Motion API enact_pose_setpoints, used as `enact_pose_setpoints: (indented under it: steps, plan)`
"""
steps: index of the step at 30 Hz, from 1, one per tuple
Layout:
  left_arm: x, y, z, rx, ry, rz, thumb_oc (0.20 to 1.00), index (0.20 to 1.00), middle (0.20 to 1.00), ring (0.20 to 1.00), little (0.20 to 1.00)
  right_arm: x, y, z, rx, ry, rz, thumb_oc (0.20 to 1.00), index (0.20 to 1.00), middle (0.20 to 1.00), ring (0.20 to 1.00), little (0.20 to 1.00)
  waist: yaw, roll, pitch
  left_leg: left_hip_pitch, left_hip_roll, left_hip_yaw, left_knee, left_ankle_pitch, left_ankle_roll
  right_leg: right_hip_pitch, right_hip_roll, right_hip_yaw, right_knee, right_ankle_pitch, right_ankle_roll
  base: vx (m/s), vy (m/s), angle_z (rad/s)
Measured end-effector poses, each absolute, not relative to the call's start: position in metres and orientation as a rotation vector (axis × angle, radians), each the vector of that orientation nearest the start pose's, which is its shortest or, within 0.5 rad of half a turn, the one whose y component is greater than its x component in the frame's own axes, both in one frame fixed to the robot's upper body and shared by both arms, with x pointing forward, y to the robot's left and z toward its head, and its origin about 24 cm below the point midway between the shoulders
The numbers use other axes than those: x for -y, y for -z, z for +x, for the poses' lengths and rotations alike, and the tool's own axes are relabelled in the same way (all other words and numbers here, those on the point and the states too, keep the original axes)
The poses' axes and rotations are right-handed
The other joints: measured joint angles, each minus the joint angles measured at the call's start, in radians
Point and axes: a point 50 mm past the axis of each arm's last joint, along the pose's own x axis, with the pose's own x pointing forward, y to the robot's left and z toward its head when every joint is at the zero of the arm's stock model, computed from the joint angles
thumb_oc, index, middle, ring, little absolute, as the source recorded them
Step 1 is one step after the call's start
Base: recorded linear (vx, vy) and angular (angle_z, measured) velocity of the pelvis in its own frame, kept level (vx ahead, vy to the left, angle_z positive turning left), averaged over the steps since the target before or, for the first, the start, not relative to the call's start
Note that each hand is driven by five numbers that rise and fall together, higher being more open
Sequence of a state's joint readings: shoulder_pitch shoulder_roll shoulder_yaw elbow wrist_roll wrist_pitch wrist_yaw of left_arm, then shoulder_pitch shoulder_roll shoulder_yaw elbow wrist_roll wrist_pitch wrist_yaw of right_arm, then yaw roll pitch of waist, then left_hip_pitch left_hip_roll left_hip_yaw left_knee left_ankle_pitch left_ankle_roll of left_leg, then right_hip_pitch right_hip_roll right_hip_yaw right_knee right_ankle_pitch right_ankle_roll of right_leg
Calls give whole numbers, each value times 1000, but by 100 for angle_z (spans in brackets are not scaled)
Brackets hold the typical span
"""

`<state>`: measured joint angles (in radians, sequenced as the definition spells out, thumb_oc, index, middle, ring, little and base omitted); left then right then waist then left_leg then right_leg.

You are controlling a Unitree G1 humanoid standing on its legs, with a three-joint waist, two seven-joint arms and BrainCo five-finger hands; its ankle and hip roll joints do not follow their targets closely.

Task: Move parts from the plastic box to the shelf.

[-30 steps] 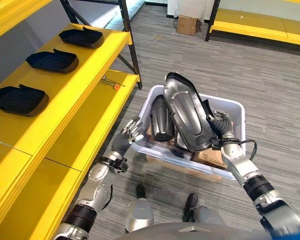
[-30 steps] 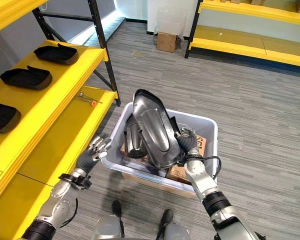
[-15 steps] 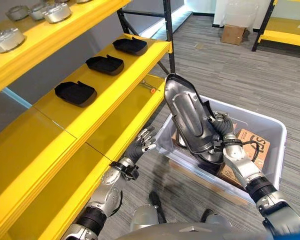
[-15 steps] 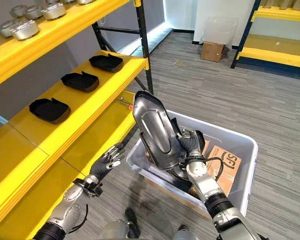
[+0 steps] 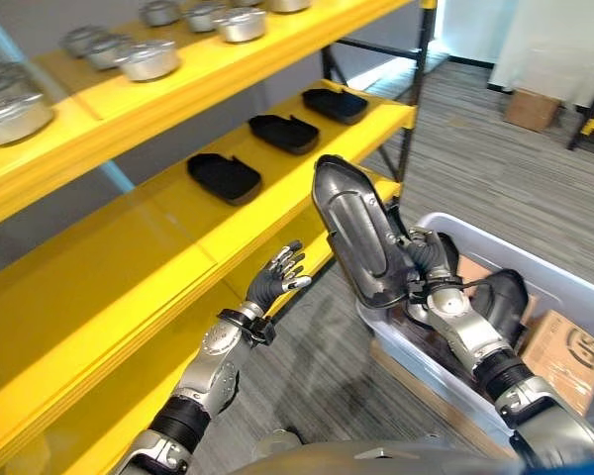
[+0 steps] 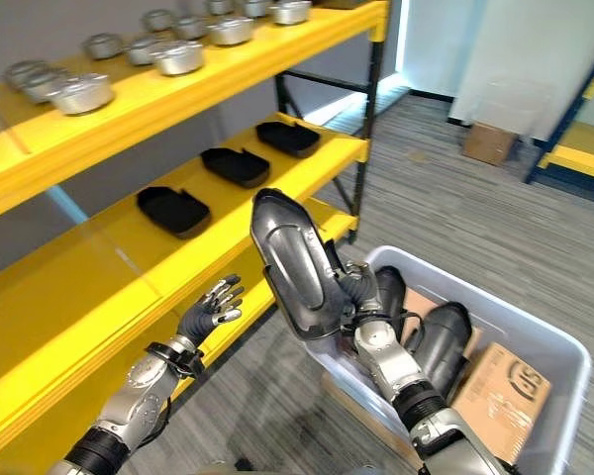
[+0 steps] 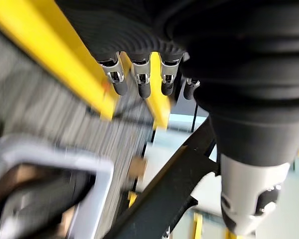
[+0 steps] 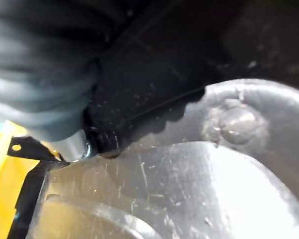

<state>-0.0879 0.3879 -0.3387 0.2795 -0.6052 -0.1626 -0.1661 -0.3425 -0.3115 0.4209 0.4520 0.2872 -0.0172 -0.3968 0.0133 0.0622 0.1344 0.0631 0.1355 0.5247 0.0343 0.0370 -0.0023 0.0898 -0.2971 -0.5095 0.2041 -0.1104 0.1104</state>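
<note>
A long silver-grey metal part (image 5: 360, 236) stands nearly upright above the near corner of the white plastic box (image 5: 564, 293), and my right hand (image 5: 428, 265) is shut on its lower edge. The same part's scratched metal (image 8: 189, 189) lies right against that hand in the right wrist view. More dark parts (image 5: 503, 301) lie in the box beside a cardboard carton (image 5: 566, 350). My left hand (image 5: 275, 281) is open, fingers spread, in front of the yellow shelf (image 5: 178, 247), holding nothing. Its straight fingers (image 7: 139, 83) point toward a yellow shelf edge.
Three black trays (image 5: 224, 176) sit in a row on the middle shelf board. Silver metal cans (image 5: 147, 57) line the upper shelf. A black upright post (image 5: 410, 129) ends the rack. A cardboard box (image 5: 527, 107) stands on the grey floor far behind.
The whole picture has swung left toward the shelves, so the camera moved. My right hand still holds the metal part, now lifted beside the shelf. My left hand is raised a little, still open.
</note>
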Motion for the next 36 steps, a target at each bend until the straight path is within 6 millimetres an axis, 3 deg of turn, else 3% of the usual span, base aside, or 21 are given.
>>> enact_pose_setpoints:
  steps: [1, 8, 15, 16, 17, 18, 19, 20, 22, 23, 25, 28, 29, 30, 31, 32, 33, 34, 35, 36]
  plan:
    - [-163, -3, 250, -155, 338, -170, 1000, 1000, 1000, 1000, 1000, 142, -16, 302, -162, 52, -211, 200, 200, 200, 200, 200, 30, 0, 2, 2, -9, 0, 0, -4, -2, 11, -6, -2, -4, 2, 4, 43, 471, 41]
    - [-183, 0, 240, -157, 278, -95, 1000, 1000, 1000, 1000, 1000, 120, -16, 300, -155, 9, -164, 200, 200, 200, 200, 200, 88, -43, 23, -49, -58, -72, 21, -21, 12, 41, -53, -65, -19, 26, 12, -27, 362, 36]
    - [-191, -1, 233, -145, 267, -90, 1000, 1000, 1000, 1000, 1000, 114, -22, 300, -135, 27, -150, 200, 200, 200, 200, 200, 138, -18, 41, -60, -101, -139, -14, -27, 53, 45, -96, -117, 29, 110, -33, 0, 263, 39]
    - [-190, -3, 232, -133, 277, -97, 1000, 1000, 1000, 1000, 1000, 112, -21, 299, -140, 31, -138, 200, 200, 200, 200, 200, 140, -7, 48, -60, -120, -180, -40, -15, 69, 43, -108, -108, 75, 136, -42, 65, 165, 71]
    - [-189, -5, 233, -125, 288, -100, 1000, 1000, 1000, 1000, 1000, 115, -21, 300, -140, 40, -146, 200, 200, 200, 200, 200, 136, -1, 54, -43, -121, -209, -54, 6, 80, 27, -102, -83, 101, 111, -24, 80, 8, 90]
    - [-187, -7, 235, -115, 303, -100, 1000, 1000, 1000, 1000, 1000, 114, -20, 299, -143, 40, -145, 200, 200, 200, 200, 200, 135, 5, 59, -45, -113, -243, -72, 24, 81, 21, -38, -17, 80, 45, 12, 53, -10, 78]
    - [-187, -9, 236, -109, 312, -99, 1000, 1000, 1000, 1000, 1000, 113, -20, 298, -144, 36, -146, 200, 200, 200, 200, 200, 138, -1, 64, -44, -112, -262, -83, 34, 78, 19, 16, 14, 48, 25, 18, 77, -25, 79]
    - [-188, -7, 234, -115, 309, -99, 1000, 1000, 1000, 1000, 1000, 109, -20, 298, -143, 21, -145, 200, 200, 200, 200, 200, 153, -23, 69, -46, -119, -268, -89, 40, 71, 6, 89, 26, -25, 19, 11, 70, -48, 39]
    - [-188, -4, 232, -127, 309, -103, 1000, 1000, 1000, 1000, 1000, 108, -19, 298, -145, 9, -145, 200, 200, 200, 200, 200, 152, -37, 73, -48, -132, -266, -86, 35, 50, 31, 117, 28, -113, 12, -6, 35, -49, 16]
    - [-182, -3, 232, -127, 327, -110, 1000, 1000, 1000, 1000, 1000, 111, -17, 297, -152, 11, -153, 200, 200, 200, 200, 200, 131, -35, 76, -57, -130, -279, -88, 42, 35, 76, 151, 32, -208, 50, -13, -14, -39, 23]
    - [-172, -3, 233, -122, 359, -117, 1000, 1000, 1000, 1000, 1000, 118, -17, 298, -152, 19, -169, 200, 200, 200, 200, 200, 123, -37, 80, -70, -129, -269, -87, 54, 32, 81, 166, 31, -238, 75, -23, 56, -50, 14]
    - [-159, 0, 234, -123, 389, -145, 1000, 1000, 1000, 1000, 1000, 126, -14, 298, -165, 40, -164, 200, 200, 200, 200, 200, 84, -33, 83, -75, -129, -286, -94, 56, 35, 83, 170, 42, -219, 65, -31, 162, -55, 24]
    - [-150, 0, 239, -121, 410, -158, 1000, 1000, 1000, 1000, 1000, 134, -14, 298, -168, 65, -163, 200, 200, 200, 200, 200, 66, -23, 88, -68, -133, -305, -104, 60, 42, 73, 157, 74, -157, 37, -25, 284, -94, 113]
    - [-136, 0, 244, -118, 454, -185, 1000, 1000, 1000, 1000, 1000, 153, -10, 294, -182, 121, -175, 200, 200, 200, 200, 200, 18, 21, 111, -14, -121, -408, -132, 77, 74, -2, 139, 156, 95, -36, -34, 248, -90, 134]
    - [-134, -3, 244, -105, 472, -183, 1000, 1000, 1000, 1000, 1000, 155, -8, 292, -189, 131, -172, 200, 200, 200, 200, 200, 0, 25, 109, -15, -116, -436, -130, 80, 75, -8, 158, 213, 80, -75, -14, 217, -80, 134]
    - [-137, -11, 247, -74, 489, -171, 1000, 1000, 1000, 1000, 1000, 154, -9, 292, -182, 124, -160, 200, 200, 200, 200, 200, 0, 9, 103, -34, -114, -427, -134, 68, 72, -23, 183, 272, -51, -51, -26, 189, -71, 85]
    - [-141, -13, 250, -69, 489, -152, 1000, 1000, 1000, 1000, 1000, 152, -10, 293, -171, 114, -149, 200, 200, 200, 200, 200, 8, -8, 95, -57, -115, -406, -133, 65, 69, -35, 197, 290, -127, 0, -46, 187, -67, 85]
    - [-143, -14, 251, -75, 492, -140, 1000, 1000, 1000, 1000, 1000, 151, -9, 292, -171, 110, -136, 200, 200, 200, 200, 200, -3, -21, 89, -64, -116, -372, -134, 38, 59, -23, 198, 289, -166, 31, -52, 213, -63, 90]
    - [-144, -13, 250, -85, 503, -133, 1000, 1000, 1000, 1000, 1000, 149, -8, 291, -177, 108, -120, 200, 200, 200, 200, 200, -5, -47, 89, -63, -121, -279, -89, 40, 61, -8, 168, 262, -216, 62, -54, 170, -47, 79]
    - [-143, -9, 247, -103, 510, -133, 1000, 1000, 1000, 1000, 1000, 149, -8, 291, -177, 96, -121, 200, 200, 200, 200, 200, 0, -43, 87, -41, -110, -222, -36, 12, 49, 21, 166, 242, -234, 75, -42, 181, -50, 61]
